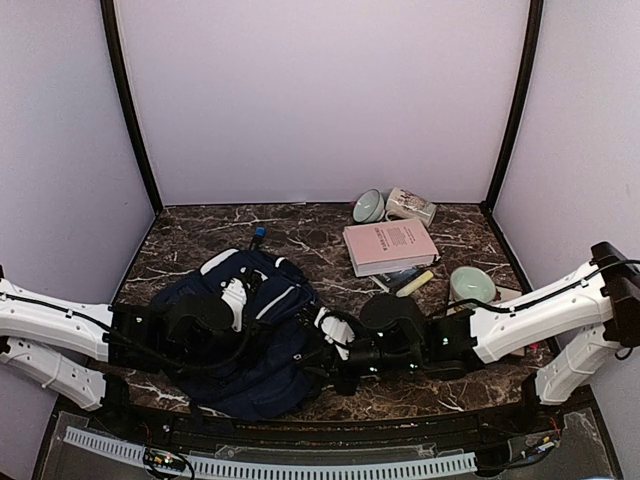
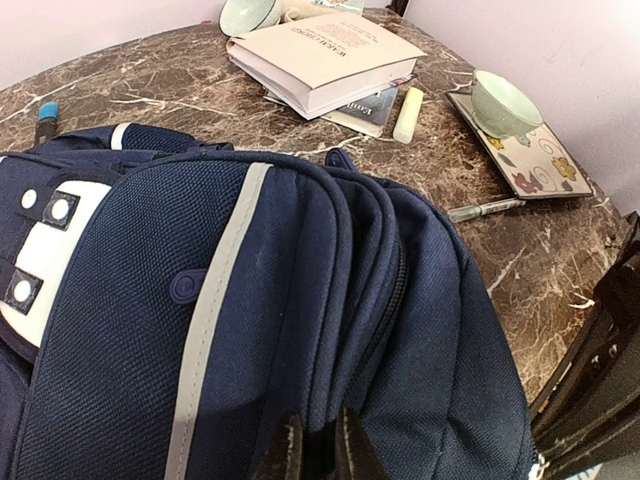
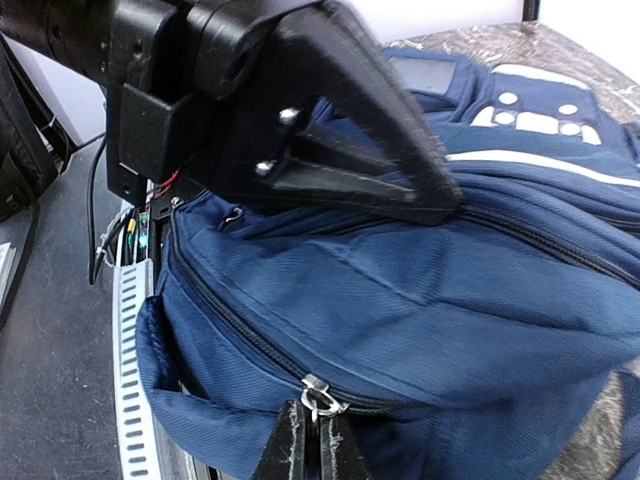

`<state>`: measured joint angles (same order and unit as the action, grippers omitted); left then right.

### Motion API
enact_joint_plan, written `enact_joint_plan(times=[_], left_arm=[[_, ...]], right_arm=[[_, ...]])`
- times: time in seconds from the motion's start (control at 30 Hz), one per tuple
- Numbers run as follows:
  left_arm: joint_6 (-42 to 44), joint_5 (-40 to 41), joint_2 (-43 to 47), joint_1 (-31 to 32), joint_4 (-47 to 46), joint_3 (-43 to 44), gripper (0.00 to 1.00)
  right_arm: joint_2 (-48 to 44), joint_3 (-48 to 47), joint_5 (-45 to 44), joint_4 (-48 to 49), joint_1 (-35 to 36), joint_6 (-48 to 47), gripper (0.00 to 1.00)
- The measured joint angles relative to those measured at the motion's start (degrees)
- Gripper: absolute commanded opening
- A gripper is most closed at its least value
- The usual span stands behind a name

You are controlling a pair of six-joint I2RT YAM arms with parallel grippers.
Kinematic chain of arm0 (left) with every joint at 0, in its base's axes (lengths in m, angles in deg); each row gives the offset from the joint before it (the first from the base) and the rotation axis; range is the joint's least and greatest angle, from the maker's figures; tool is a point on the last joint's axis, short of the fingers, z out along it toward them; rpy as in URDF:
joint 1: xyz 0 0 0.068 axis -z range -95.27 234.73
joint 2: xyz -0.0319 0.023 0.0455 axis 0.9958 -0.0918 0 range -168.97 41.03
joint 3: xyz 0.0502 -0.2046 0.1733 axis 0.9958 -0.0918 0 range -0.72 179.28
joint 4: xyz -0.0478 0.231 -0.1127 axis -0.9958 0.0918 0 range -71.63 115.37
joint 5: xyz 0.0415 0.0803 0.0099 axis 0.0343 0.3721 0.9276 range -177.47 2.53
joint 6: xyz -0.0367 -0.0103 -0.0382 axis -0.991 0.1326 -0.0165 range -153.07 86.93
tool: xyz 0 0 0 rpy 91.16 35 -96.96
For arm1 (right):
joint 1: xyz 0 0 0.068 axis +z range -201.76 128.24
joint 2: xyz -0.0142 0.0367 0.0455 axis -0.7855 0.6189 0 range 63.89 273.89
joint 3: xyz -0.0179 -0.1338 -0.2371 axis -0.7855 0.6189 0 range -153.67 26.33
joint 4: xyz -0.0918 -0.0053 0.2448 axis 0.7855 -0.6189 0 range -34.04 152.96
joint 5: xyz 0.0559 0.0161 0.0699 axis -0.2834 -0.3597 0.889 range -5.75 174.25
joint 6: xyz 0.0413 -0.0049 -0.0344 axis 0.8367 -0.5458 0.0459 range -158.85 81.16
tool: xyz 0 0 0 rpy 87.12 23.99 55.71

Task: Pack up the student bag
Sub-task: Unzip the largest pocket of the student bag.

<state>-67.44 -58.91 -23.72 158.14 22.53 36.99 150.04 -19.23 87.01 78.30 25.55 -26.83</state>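
With left jaws pinched on the student bag (image 2: pixel 260 320) fabric and right jaws shut on its zip pull (image 3: pixel 316 398), draw the pull steadily along the track, keeping the fabric taut.

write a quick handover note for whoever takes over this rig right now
Left gripper: shut, pinching a fold of the student bag.
Right gripper: shut, apparently on a zip pull on the bag's side.
Bag: lying on the table between the arms. The zip in the right wrist view looks closed.
Loose items: book, highlighter and pen are on the table beyond the bag.
Done: both arms have hold of the bag, and nothing is visibly packed.
Left: open the zip, put the items in, close it.
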Motion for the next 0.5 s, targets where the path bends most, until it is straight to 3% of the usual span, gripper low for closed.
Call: enact_joint_plan(times=[0.23, 0.5], left_arm=[[2.32, 0.79, -1.14, -1.29, 0.17, 0.0, 0.0], [2.78, 0.63, 0.96, -2.34, -1.73, -1.44, 0.01]], right_arm=[[6.19, -3.06, -0.07, 2.56, 0.94, 1.22, 0.0], [5.03, -1.22, -4.48, 3.61, 0.81, 2.27, 0.0]])
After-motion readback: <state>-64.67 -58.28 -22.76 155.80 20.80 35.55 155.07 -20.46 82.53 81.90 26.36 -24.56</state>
